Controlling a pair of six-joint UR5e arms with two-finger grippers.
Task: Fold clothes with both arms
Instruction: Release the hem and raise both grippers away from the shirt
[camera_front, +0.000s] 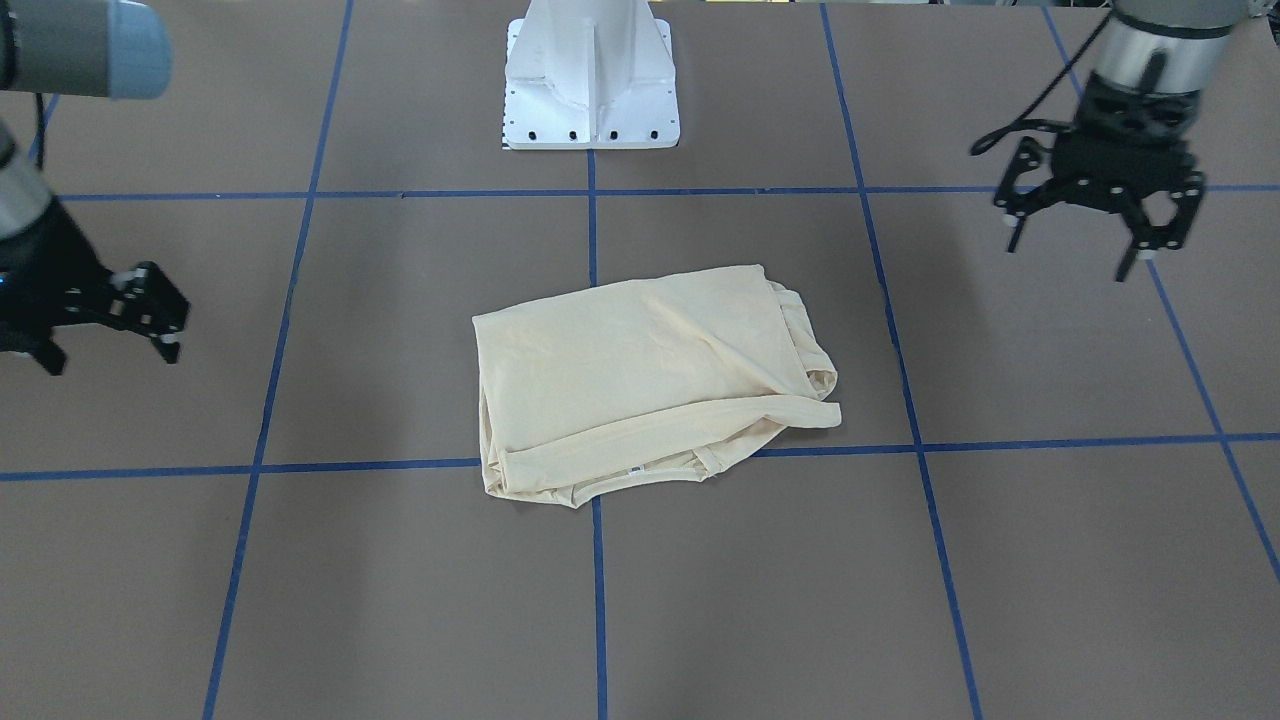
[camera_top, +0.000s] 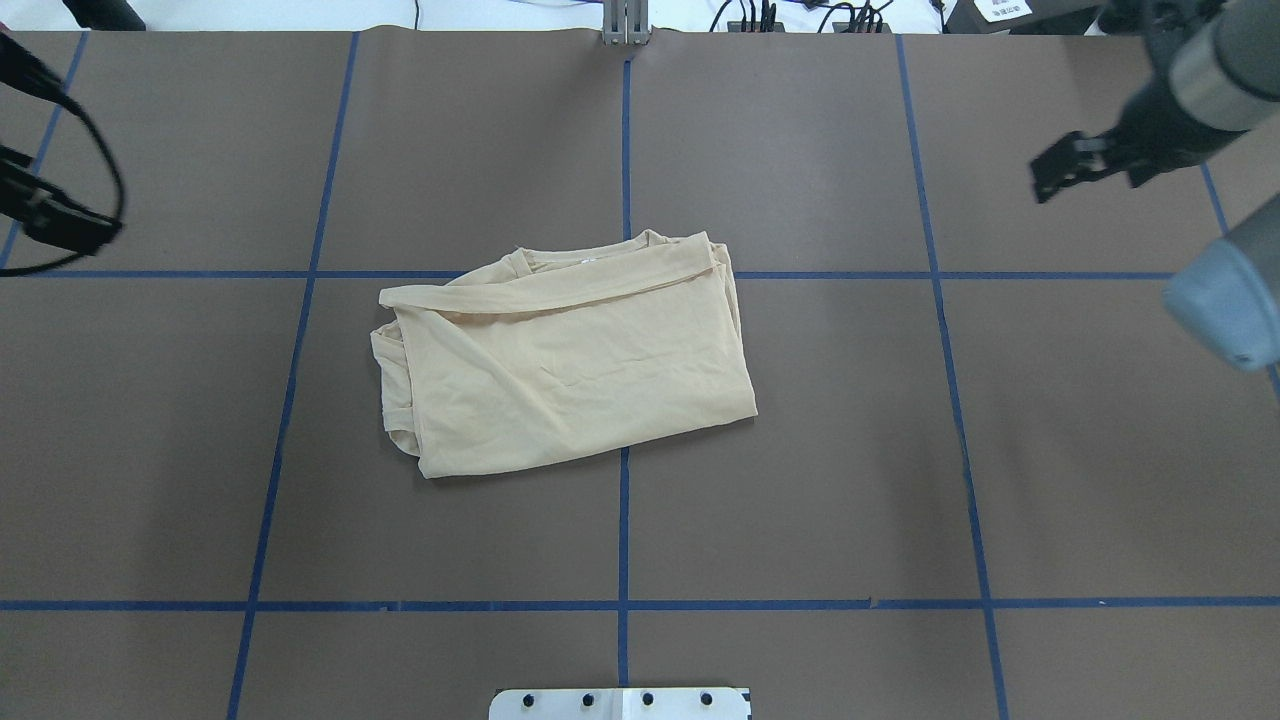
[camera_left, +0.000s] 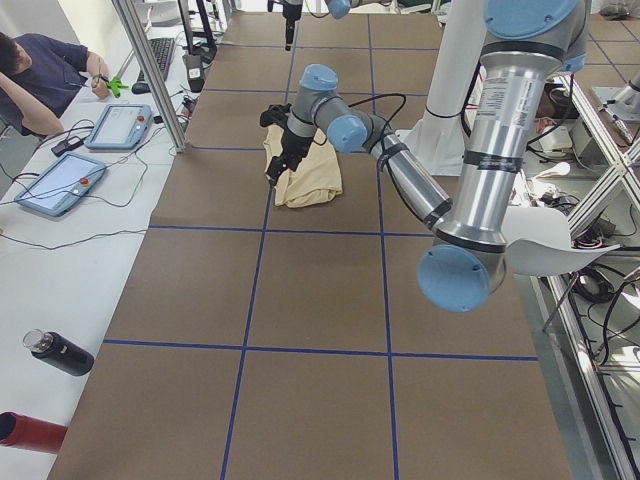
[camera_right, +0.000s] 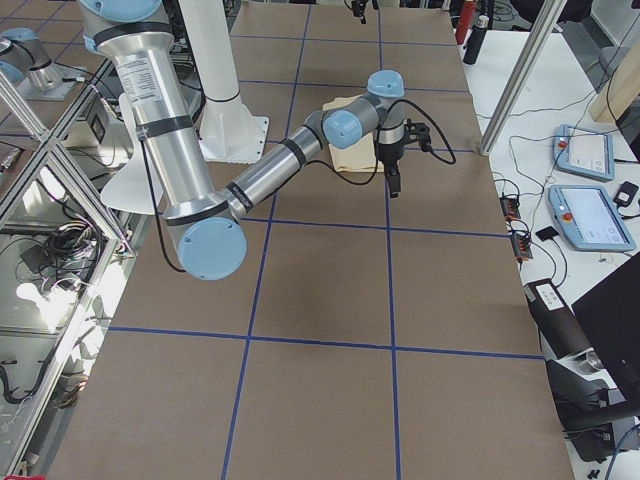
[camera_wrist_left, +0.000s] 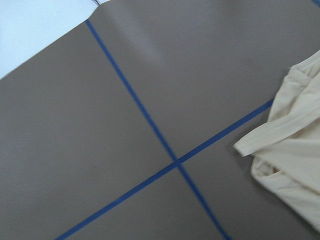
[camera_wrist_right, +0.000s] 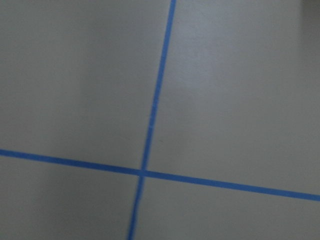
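- Cream-yellow fabric is what I'm seeing first: the T-shirt (camera_front: 640, 380) is lying in the middle of the front-facing view, on the brown table (camera_front: 1050, 600), straddling the blue tape lines (camera_front: 590, 230).
- It is sitting as a compact, roughly rectangular bundle with the chest print hidden. One sleeve (camera_front: 800, 412) is running along its lower edge, its end poking out at the lower right.
- Up in the upper right of that view the left gripper (camera_front: 1085, 245) is hanging well apart from the shirt, jaws spread wide and gripping nothing.
- At the left edge the right gripper (camera_front: 110, 345) is hovering above the table, fingers apart as well, also empty.
- To my eye the folding is looking all but done. What may be left is tucking that stray sleeve and squaring the loose layers on the bundle's right side.
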